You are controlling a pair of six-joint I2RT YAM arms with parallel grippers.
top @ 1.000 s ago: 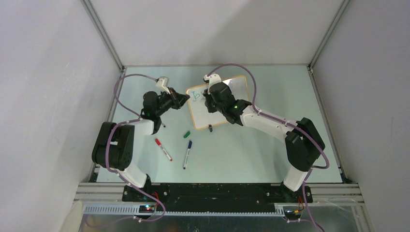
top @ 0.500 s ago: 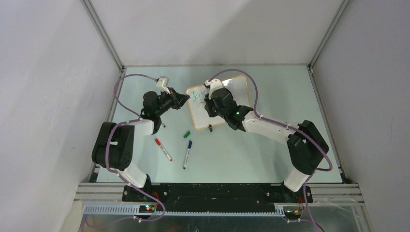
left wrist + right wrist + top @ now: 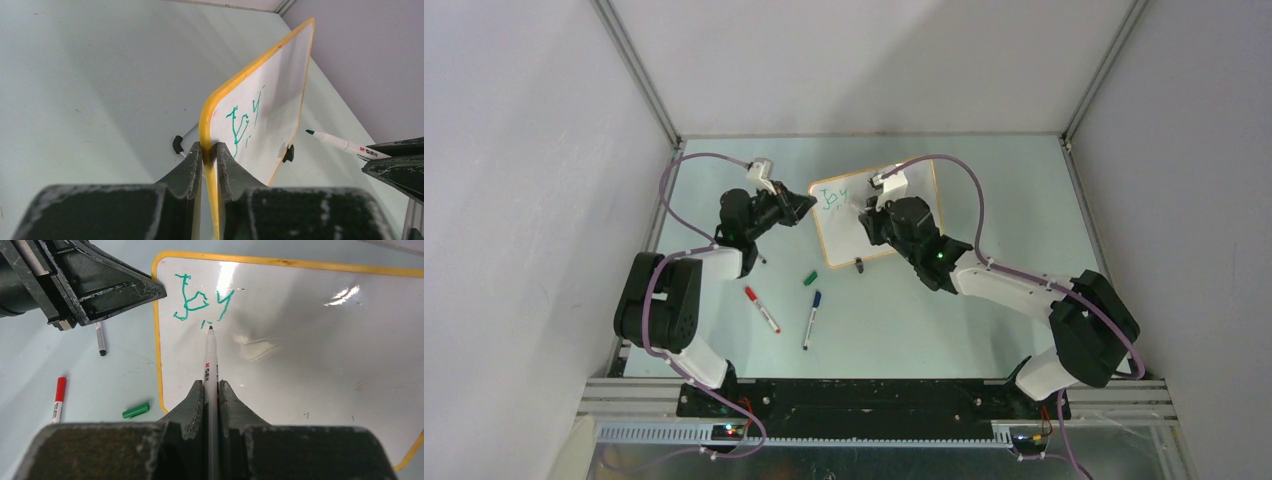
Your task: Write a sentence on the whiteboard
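The whiteboard (image 3: 839,238) with its orange-yellow frame stands tilted at mid-table. My left gripper (image 3: 802,207) is shut on its left edge; in the left wrist view the fingers (image 3: 208,146) pinch the frame of the whiteboard (image 3: 280,85). The sentence (image 3: 200,297) so reads as green "Joy" at the board's upper left, also seen as the sentence (image 3: 831,198). My right gripper (image 3: 211,382) is shut on a white marker (image 3: 211,355), its green tip just below the letters and seemingly a little off the whiteboard (image 3: 310,350). The right gripper (image 3: 874,213) hangs over the board's middle.
On the table in front of the board lie a red marker (image 3: 762,309), a blue marker (image 3: 811,318) and a green cap (image 3: 810,278). A thin dark marker (image 3: 100,338) lies under the left arm. Metal frame posts and grey walls enclose the table.
The right arm has moved slightly to the right over the board, uncovering more of the green letters. The left gripper has kept its hold on the board's edge.
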